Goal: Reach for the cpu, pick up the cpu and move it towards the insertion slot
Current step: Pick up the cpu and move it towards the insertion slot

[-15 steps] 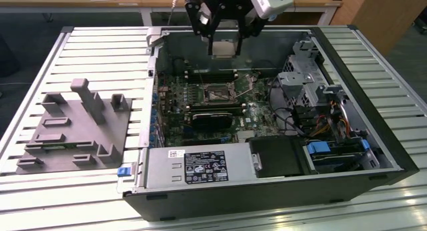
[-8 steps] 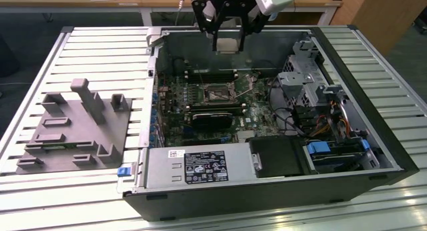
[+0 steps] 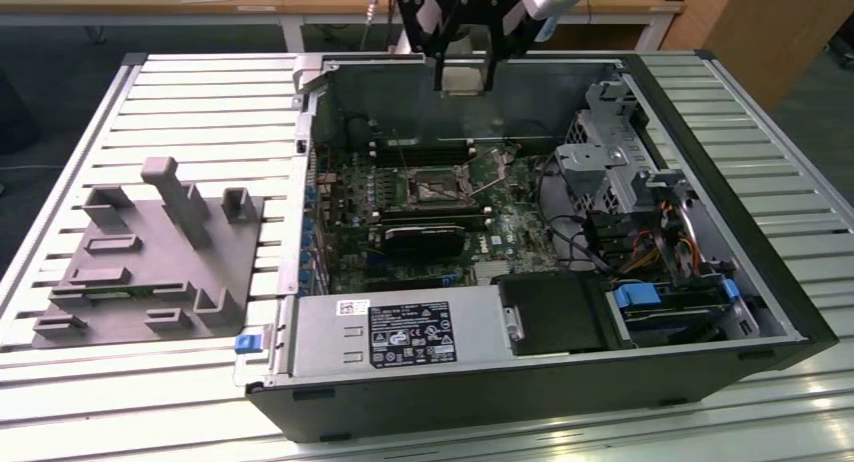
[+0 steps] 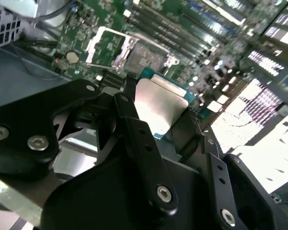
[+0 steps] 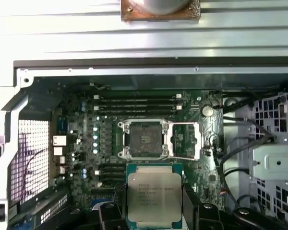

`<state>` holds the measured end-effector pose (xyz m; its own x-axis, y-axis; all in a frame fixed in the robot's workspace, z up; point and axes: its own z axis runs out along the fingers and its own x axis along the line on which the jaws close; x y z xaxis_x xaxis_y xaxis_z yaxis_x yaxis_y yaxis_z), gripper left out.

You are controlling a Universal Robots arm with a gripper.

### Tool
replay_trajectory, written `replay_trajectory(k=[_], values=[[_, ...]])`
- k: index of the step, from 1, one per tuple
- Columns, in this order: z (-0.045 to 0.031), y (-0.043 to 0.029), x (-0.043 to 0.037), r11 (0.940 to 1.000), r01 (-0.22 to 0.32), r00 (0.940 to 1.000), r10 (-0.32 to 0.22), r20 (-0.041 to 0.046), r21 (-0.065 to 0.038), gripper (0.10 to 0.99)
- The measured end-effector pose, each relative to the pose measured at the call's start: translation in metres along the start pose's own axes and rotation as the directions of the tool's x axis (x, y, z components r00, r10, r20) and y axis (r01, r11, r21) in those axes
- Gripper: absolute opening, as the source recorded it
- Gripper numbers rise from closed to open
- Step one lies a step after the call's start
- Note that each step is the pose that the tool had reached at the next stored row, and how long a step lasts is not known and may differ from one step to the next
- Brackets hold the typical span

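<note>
Exterior view: gripper (image 3: 463, 82) fingers clamp the cpu (image 3: 463, 78) above the open case, beyond the insertion slot (image 3: 437, 186)

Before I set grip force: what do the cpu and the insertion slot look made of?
The cpu: top looks like brushed silvery metal, dully reflective, on a thin green rim, likely circuit board. The insertion slot: frame looks like shiny bare metal around a dark, matte centre, possibly plastic.

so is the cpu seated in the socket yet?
No, the cpu sits between the gripper fingers, short of the open insertion slot.
</note>
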<state>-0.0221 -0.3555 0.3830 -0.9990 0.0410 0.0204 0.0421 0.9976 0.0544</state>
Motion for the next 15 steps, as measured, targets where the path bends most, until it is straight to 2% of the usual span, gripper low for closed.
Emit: replay_trajectory(k=[6, 15], values=[[0.0061, 0.0161, -0.0050, 1.0000, 0.001, 1.0000, -0.001, 0.0000, 0.000, 0.541], [0.0123, 0.0301, -0.0079, 1.0000, 0.007, 1.0000, -0.007, -0.0003, 0.000, 0.541]])
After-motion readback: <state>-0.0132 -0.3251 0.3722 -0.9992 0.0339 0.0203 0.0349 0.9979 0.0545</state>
